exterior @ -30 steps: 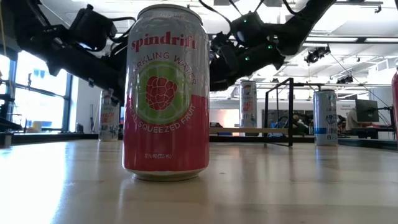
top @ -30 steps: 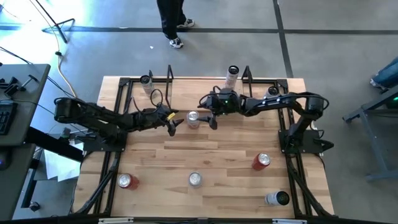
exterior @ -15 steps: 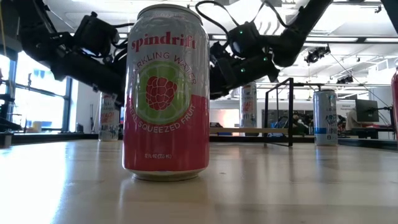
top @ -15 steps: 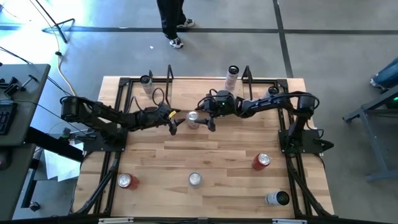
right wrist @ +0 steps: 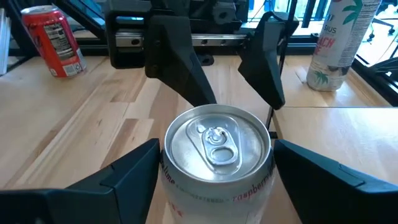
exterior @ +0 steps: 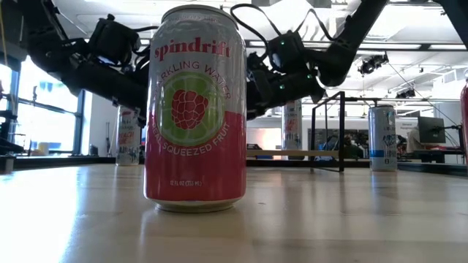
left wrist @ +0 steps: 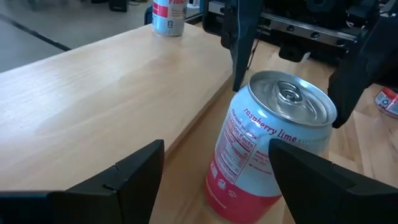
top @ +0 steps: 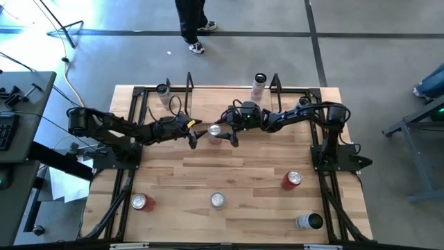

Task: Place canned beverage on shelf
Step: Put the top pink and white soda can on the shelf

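Here your right gripper (top: 223, 134) has its fingers (right wrist: 118, 180) spread wide on either side of the raspberry lime can (top: 215, 131), not touching it. Your left gripper (top: 195, 135) faces it, fingers (left wrist: 134, 171) equally parted. The can stands upright, centre frame in the high view, just beside the shelf (left wrist: 93, 93) edge.

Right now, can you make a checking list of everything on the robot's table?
Surface: wooden tabletop, bare wood.
Job's things: raspberry lime can upright beside the shelf.
Clutter: seven other cans spread along the table's edges.
Grippers: left gripper and right gripper on either side of that can, jaws open, not gripping.
Cables: black cable loop at the left arm.
Surroundings: person's legs beyond the table.
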Robot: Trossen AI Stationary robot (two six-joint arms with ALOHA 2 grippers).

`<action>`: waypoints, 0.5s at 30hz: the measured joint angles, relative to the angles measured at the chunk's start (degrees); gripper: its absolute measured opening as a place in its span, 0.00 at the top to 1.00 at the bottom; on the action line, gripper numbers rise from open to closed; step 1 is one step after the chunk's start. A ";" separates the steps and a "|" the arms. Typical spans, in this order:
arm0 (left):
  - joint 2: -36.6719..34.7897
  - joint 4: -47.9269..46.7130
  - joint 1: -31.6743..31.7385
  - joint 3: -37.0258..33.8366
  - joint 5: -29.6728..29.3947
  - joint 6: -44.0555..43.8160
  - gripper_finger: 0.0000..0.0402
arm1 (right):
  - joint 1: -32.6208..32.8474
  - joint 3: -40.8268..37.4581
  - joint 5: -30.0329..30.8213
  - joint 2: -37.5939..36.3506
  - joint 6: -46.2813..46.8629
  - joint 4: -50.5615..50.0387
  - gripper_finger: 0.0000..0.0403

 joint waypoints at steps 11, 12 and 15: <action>4.61 0.94 0.04 3.69 -0.65 2.27 0.31 | 0.55 0.00 -0.83 0.84 1.32 0.72 0.29; 4.61 0.95 0.04 3.69 -0.64 2.16 0.31 | 0.55 0.03 -0.83 0.83 1.43 0.59 0.31; 4.66 1.01 0.04 3.69 -0.66 2.03 0.31 | 0.55 0.04 -0.58 0.82 2.16 0.54 0.34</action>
